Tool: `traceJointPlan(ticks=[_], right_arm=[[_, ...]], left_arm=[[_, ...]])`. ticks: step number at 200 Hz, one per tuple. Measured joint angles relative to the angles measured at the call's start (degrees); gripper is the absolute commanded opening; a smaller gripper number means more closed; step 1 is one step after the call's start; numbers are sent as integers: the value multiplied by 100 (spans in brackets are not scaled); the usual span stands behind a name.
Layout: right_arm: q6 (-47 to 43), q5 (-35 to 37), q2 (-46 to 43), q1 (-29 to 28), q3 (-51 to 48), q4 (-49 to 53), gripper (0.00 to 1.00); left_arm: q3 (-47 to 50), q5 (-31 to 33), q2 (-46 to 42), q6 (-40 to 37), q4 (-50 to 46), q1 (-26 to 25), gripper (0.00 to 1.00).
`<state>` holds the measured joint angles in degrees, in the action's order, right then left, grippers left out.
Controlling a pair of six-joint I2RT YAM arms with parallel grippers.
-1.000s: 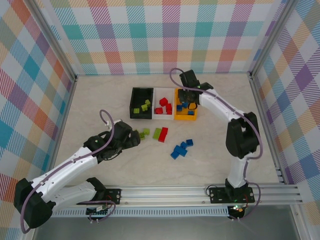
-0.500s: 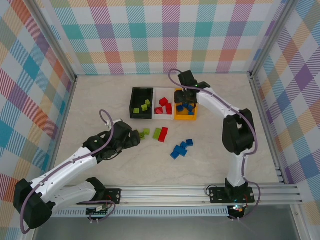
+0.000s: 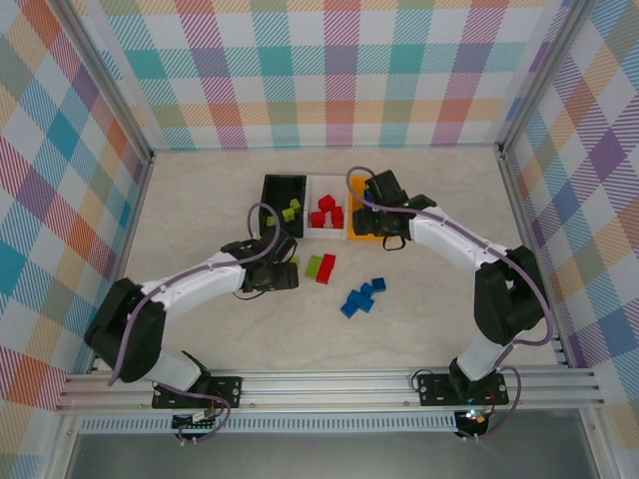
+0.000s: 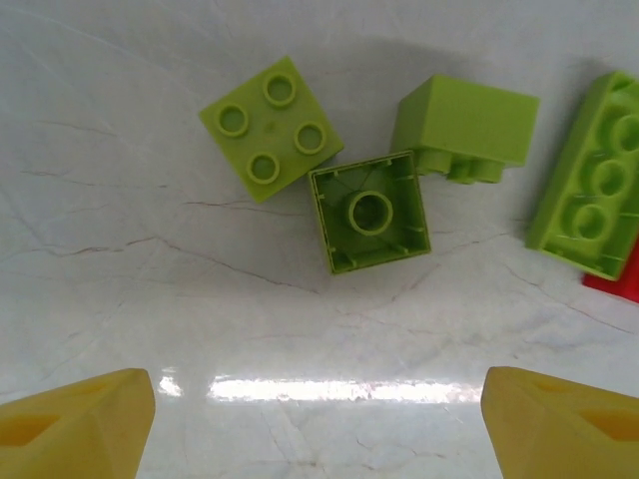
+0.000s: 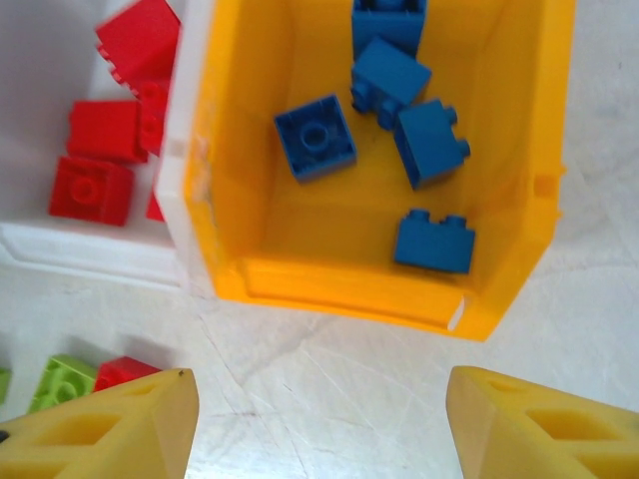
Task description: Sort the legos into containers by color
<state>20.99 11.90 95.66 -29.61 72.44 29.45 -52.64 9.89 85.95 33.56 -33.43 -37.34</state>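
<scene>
Left pincer (image 4: 318, 429) - fingers apart, nothing between them, hanging over bare surface (image 4: 150, 299) just short of a lime green cluster.

On its wrist view the cluster reads:
- studs-up 2x2 brick (image 4: 268, 128)
- flipped 2x2 brick (image 4: 369, 212), hollow side up, just beside the studs-up one
- side-lying brick (image 4: 464, 130), just beyond the flipped one's far edge
- long lime brick (image 4: 594, 190) at the right edge of the view
- red brick (image 4: 619, 284) tucked against the long lime one, mostly cut off

Right pincer (image 5: 319, 429) - also apart and empty, over bare surface just in front of the orange-yellow bin (image 5: 339, 289). Five binned blue bricks (image 5: 434, 242) are visible in that bin. The white bin (image 5: 90, 249) joins it on the left of that view, with binned red bricks (image 5: 92, 190) inside.

In the top view the bins stand in a row, with the black bin (image 3: 268, 195) left, white in the middle and orange-yellow right. The black one holds binned lime bricks (image 3: 290, 212). The loose blue clump (image 3: 361, 296) lies on the surface well apart from the bins, nearer the arm bases and to the right of the long lime and red pair.
</scene>
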Motion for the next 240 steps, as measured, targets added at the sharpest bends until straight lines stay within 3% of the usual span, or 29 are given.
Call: traceJointPlan(ticks=[61, 98, 172, 209, 240], right_arm=[[2, 2, -264, 37, -46, -146, 67], [2, 2, -273, 44, -59, -203, 67], [2, -13, -293, 107, -166, -297, 67], [2, -42, -295, 116, -208, -339, 67], [22, -55, -317, 131, -299, -365, 67]], left_arm=[[-435, 225, 1005, -177, 234, 0, 83], [-579, 411, 1462, -315, 474, 0, 67], [-616, 492, 1537, -396, 815, -13, 39], [-496, 570, 1346, -334, 787, -74, 35], [-304, 566, 476, -177, 509, -155, 35]])
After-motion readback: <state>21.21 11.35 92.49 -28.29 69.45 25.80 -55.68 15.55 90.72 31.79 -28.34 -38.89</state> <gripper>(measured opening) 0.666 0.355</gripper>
